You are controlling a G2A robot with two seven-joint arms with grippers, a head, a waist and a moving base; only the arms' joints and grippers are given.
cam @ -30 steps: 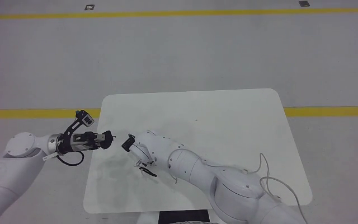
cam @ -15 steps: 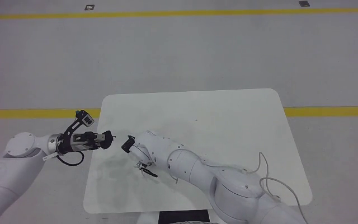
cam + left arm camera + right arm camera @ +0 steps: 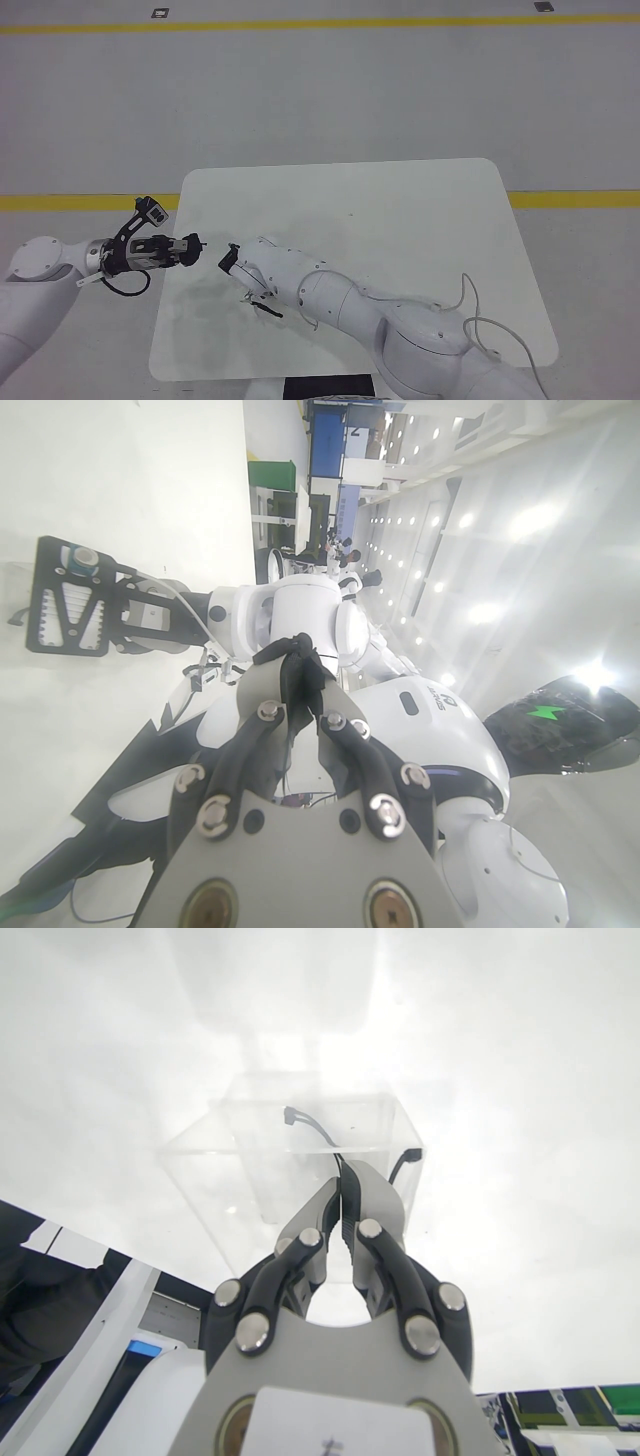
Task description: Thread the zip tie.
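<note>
- The white table [image 3: 420, 200] carries the work, and both arms meet over its left part.
- A clear box [image 3: 210, 1163] stands on the table directly under the right claw. It is the only thing near the tie, and its walls could snag a dangling end.
- The right gripper [image 3: 342, 1183] points down at the box with its jaws pressed together, pinching the black zip tie [image 3: 320, 1133].
- The left gripper [image 3: 295, 650] sits level at the table's left edge, aimed at the right wrist across a small gap. Its jaws are closed, with dark wrapping bunched at the tips. I cannot tell whether it holds anything.
- The tie's strap leaves the right fingertips and curves away over the box to a small head [image 3: 289, 1115]. A 2nd dark end [image 3: 412, 1155] shows beside 1 finger. Whether that belongs to the same tie is unclear.
- Judgement: the right arm already has the tie, so threading turns on bringing the free end into line with the head. The left claw is the nearer helper.
</note>
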